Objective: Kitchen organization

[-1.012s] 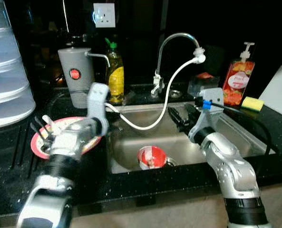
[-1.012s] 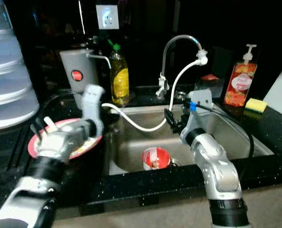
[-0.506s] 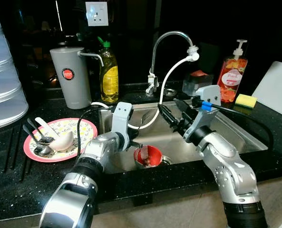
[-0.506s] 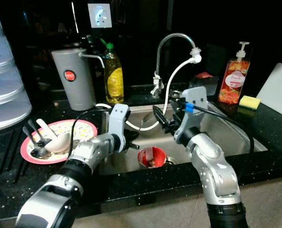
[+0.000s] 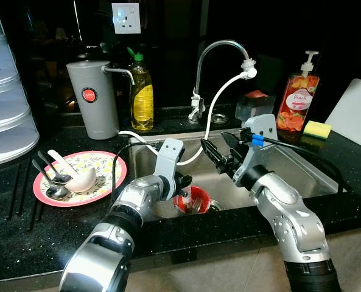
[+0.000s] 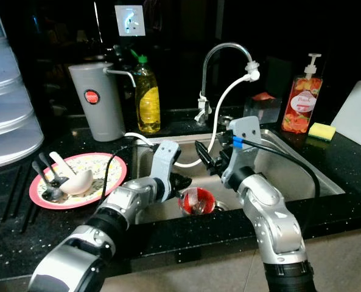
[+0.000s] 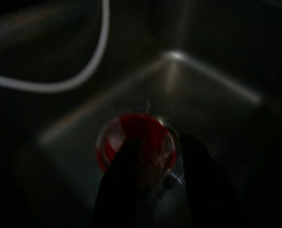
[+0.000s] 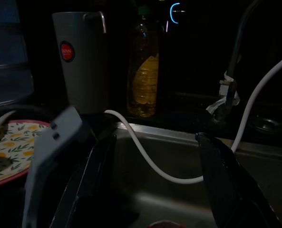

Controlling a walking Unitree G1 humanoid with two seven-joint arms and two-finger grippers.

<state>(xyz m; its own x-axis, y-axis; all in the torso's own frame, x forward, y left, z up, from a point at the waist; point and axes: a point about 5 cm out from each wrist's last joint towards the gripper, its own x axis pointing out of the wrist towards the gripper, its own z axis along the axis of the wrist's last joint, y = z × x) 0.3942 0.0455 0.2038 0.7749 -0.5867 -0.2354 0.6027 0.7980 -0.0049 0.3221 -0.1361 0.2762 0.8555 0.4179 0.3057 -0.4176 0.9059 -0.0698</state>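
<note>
A red bowl (image 5: 192, 199) sits on the bottom of the steel sink (image 5: 293, 176), near the drain. My left gripper (image 5: 183, 183) reaches down into the sink and hangs just over the bowl's near rim. In the left wrist view its dark fingers (image 7: 124, 190) stand apart, one over the bowl (image 7: 131, 140) and one beside it, so it is open. My right gripper (image 5: 219, 149) hovers above the sink's middle, open and holding nothing; its fingers (image 8: 228, 180) are spread wide. A pink patterned plate (image 5: 104, 167) with several spoons (image 5: 64, 179) lies on the counter to the left.
A faucet (image 5: 220, 45) with a white hose (image 5: 213, 115) loops into the sink. Behind stand a grey jug (image 5: 94, 97), a yellow dish-soap bottle (image 5: 142, 100) and a soap dispenser (image 5: 296, 100). A yellow sponge (image 5: 315, 129) lies at the right, and stacked translucent containers (image 5: 7, 109) stand at the left.
My left arm has swung from over the plate across into the sink, down to the red bowl. The right gripper stayed above the sink. The camera shifted a little.
</note>
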